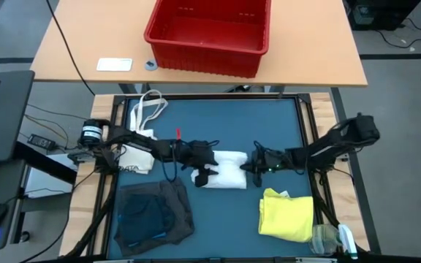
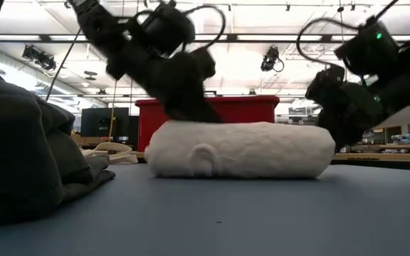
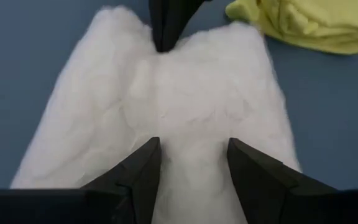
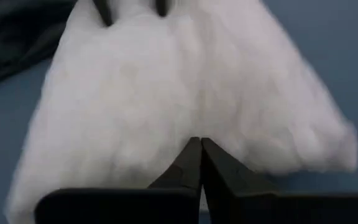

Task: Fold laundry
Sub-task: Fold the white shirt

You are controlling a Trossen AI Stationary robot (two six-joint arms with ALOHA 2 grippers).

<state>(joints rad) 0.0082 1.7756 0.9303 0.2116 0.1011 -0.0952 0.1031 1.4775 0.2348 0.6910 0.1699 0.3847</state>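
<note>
The white garment (image 1: 224,172) lies as a compact folded bundle in the middle of the blue table (image 1: 218,120); the left gripper (image 1: 203,169) stands at one end of it with its fingers spread apart over the fabric, grasping nothing; the right gripper (image 1: 253,166) touches the opposite end with its fingers pressed together, and whether any cloth is pinched between them I cannot tell.

The task seems to be more than half done; the yellow garment (image 1: 286,213) rests folded near the front right corner of the table, and the dark grey garment (image 1: 154,212) lies near the front left corner, roughly folded, with something bluish showing on it. The white bundle may need only a last tidy; no other loose garments are visible.

A cream tote bag (image 1: 143,131) lies by the left edge; its dark printing is too small to read; no other writing is legible.
</note>
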